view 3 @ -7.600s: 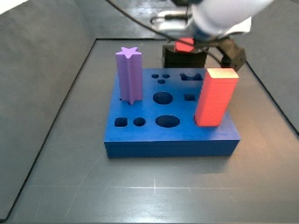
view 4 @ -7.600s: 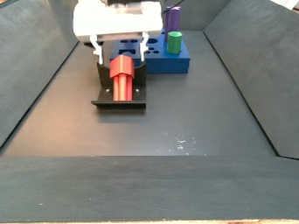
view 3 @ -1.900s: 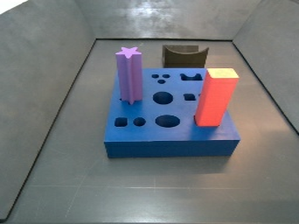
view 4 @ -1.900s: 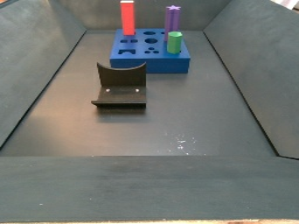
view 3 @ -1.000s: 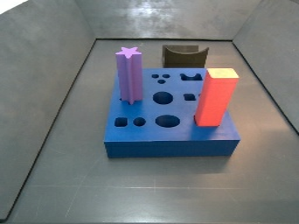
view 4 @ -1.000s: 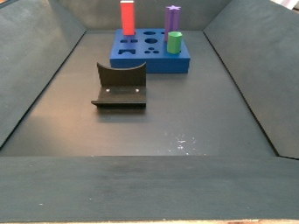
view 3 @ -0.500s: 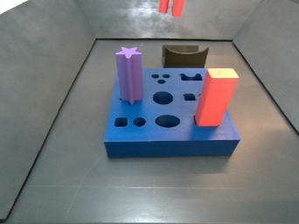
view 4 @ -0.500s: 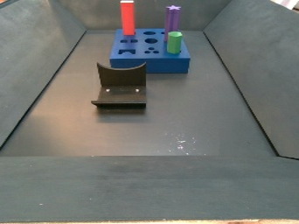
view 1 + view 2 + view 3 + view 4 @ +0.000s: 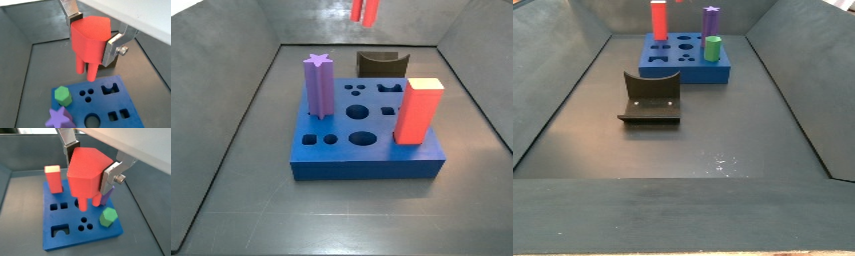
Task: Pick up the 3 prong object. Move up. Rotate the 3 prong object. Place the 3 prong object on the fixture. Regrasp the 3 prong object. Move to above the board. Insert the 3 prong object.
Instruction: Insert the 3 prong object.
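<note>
Hanging above the board [image 9: 366,140], the 3 prong object [image 9: 89,44] is now carried clear of the emptied fixture [image 9: 651,98].
Prongs down, it is clamped between the gripper [image 9: 90,174] plates, with insertion judged next.

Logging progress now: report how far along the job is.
Done: the fixture stands bare and the 3 prong object sits regrasped, prongs down, between the pincer fingers. In hand: it hangs high over the board, only its prongs showing in a side view. Left: lowering it and inserting it.
</note>
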Available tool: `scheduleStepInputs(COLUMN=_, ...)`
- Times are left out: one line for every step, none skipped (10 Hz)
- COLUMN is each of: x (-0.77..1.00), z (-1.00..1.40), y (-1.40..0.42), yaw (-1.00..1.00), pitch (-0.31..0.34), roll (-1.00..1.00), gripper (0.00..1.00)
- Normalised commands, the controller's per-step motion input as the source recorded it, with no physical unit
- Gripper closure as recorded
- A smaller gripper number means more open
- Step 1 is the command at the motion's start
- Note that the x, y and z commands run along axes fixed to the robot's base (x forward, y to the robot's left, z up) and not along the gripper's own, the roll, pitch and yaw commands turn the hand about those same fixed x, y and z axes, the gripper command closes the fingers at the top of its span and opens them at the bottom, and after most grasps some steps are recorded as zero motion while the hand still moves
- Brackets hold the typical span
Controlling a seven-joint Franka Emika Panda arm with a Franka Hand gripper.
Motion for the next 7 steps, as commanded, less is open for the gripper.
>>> scheduleStepInputs(x=0.05, z=0.00, y=0.00, yaw=-0.07, pitch=0.000, roll=0.00, gripper=1.00)
scheduleStepInputs(x=-0.01, z=-0.51, y=0.00, yaw=-0.15, pitch=-0.067, roll=0.05, gripper=1.00)
scheduleStepInputs(x=-0.13, z=-0.75, y=0.01, yaw=-0.26, pitch=-0.161, roll=0.03, gripper=1.00)
scheduleStepInputs(x=0.00, z=-0.23, y=0.05, yaw=-0.12, pitch=-0.037, roll=0.00, gripper=1.00)
scheduleStepInputs(x=0.00, z=-0.80, y=0.16, yaw=-0.29, pitch=-0.094, roll=0.06, gripper=1.00)
scheduleStepInputs(x=0.00, z=-0.76, y=0.15, yaw=-0.27, pitch=-0.111, roll=0.06, gripper=1.00)
scheduleStepInputs(x=0.00, z=-0.32, y=0.10, yaw=-0.17, pitch=-0.043, roll=0.00, gripper=1.00)
